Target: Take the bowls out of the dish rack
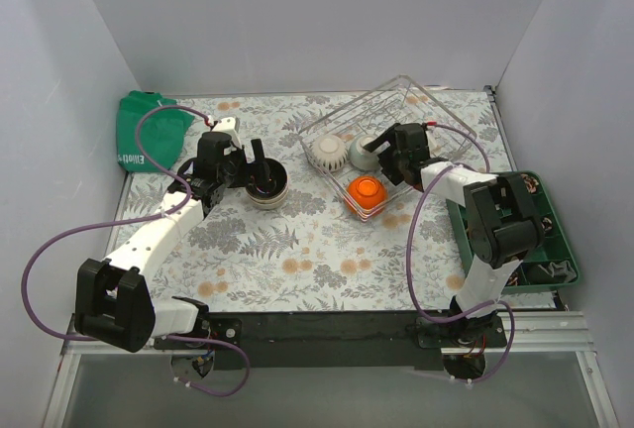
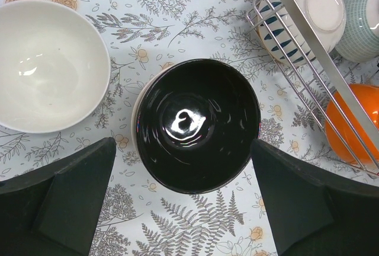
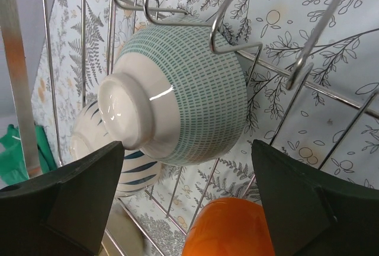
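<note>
The wire dish rack (image 1: 396, 111) stands at the back right. In it are a blue-striped white bowl (image 1: 327, 154), a mint green bowl (image 1: 364, 155) and an orange bowl (image 1: 366, 192). My right gripper (image 1: 394, 156) is open inside the rack. In the right wrist view its jaws (image 3: 186, 202) stand wide on either side of the mint bowl (image 3: 183, 108), which lies on its side just beyond them. The orange bowl (image 3: 231, 226) is below. My left gripper (image 2: 183, 208) is open just short of a black-inside bowl (image 2: 198, 124) on the cloth, and a white bowl (image 2: 44, 66) sits beside it.
A green bag (image 1: 147, 131) lies at the back left corner. A dark green compartment tray (image 1: 555, 240) sits at the right edge beside the right arm. The rack's wire side (image 2: 308, 48) is close to the right of the black-inside bowl.
</note>
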`<move>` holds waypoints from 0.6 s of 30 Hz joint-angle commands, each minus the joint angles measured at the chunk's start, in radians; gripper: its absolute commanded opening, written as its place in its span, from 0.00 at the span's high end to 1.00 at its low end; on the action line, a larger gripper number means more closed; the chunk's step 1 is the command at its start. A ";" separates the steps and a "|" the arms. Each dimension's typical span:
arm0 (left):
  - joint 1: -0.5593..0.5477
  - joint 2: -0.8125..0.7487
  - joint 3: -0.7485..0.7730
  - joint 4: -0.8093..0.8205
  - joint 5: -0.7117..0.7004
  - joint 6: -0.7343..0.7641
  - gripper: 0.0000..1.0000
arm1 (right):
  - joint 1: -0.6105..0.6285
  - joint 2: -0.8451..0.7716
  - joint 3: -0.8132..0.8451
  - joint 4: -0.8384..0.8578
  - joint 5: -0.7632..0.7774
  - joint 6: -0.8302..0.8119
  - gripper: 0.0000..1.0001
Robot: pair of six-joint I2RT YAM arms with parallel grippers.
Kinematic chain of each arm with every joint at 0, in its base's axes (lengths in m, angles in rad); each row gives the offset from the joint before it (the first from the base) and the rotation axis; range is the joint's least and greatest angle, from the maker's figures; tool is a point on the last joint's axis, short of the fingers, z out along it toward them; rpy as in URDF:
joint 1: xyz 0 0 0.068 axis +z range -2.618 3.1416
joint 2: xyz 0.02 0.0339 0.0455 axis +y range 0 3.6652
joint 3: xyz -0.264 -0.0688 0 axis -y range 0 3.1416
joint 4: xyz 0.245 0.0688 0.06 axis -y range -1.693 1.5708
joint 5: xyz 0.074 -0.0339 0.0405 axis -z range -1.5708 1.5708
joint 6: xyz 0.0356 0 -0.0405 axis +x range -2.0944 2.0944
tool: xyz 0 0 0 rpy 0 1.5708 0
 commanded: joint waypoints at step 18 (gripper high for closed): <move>-0.005 -0.026 -0.011 0.016 0.024 0.002 0.02 | -0.025 0.024 -0.285 0.527 0.065 0.106 0.12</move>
